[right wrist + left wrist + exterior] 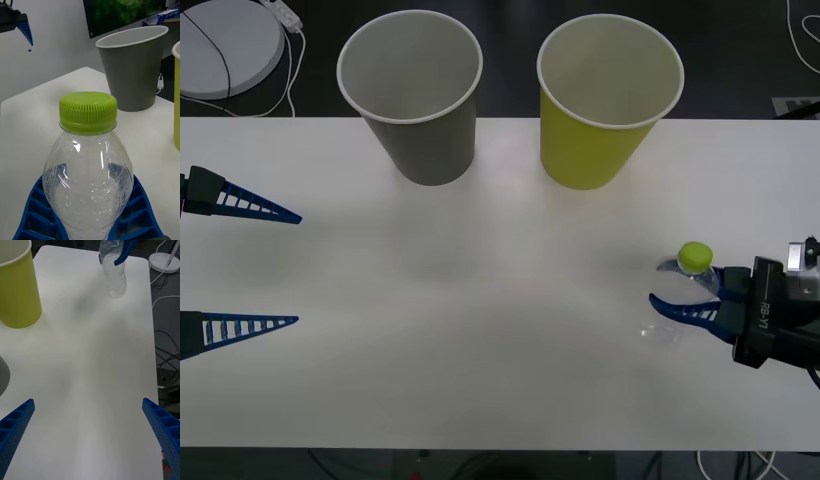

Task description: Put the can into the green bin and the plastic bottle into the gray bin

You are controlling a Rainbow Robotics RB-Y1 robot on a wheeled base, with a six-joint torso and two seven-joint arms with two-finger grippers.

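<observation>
White tabletop point(480, 380). Round white disc point(225, 45) on dark floor behind its far-left corner, white cable point(285, 60) alongside (cables also off the right edge).

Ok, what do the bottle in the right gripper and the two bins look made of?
The plastic bottle looks like thin clear plastic, glossy and ribbed, with a ridged lime cap. The gray bin and green bin look like matte paper, white inside with rolled rims, though that's uncertain.

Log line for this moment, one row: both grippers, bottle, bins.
right gripper: shut on plastic bottle, right side of table | left gripper: open, idle at left | gray bin, green bin: upright, far edge
</observation>
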